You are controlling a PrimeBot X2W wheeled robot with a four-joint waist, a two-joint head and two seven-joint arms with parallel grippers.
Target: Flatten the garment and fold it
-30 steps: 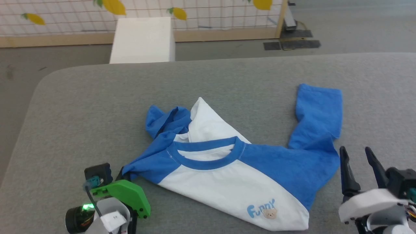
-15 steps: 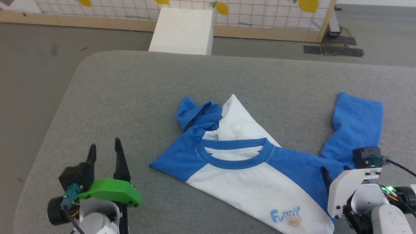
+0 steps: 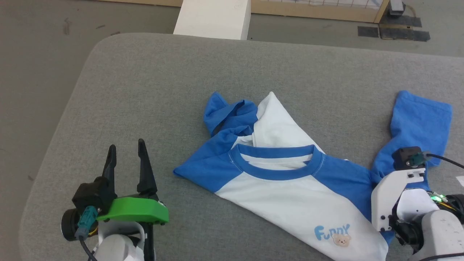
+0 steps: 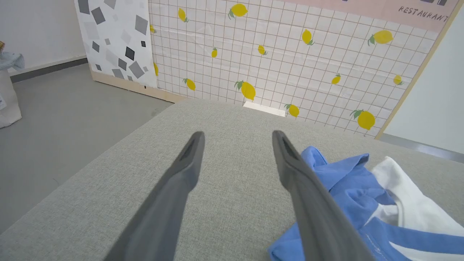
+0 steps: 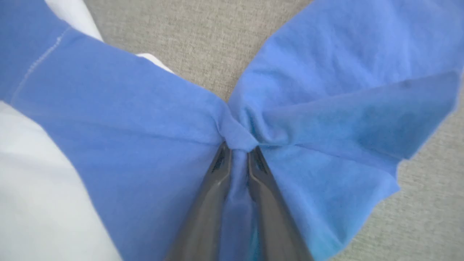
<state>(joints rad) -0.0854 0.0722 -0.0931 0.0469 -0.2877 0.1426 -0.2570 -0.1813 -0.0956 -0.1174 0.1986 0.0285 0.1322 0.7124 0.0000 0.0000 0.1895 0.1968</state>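
Pinching a gathered fold of blue cloth, the right gripper (image 5: 239, 148) is closed almost fully on the garment (image 3: 286, 192) at the bend of one sleeve (image 3: 422, 112); that sleeve runs from the grip toward the far right corner of the worktop (image 3: 145, 90); the garment lies crumpled from the middle to the right edge, neckband up; the left gripper (image 3: 125, 145) hovers wide open and empty toward the near left corner, with the bunched sleeve (image 3: 230, 114) to its right and farther away; drawing the pinched sleeve outward along its length looks like the right arm's job, since it is nearer.
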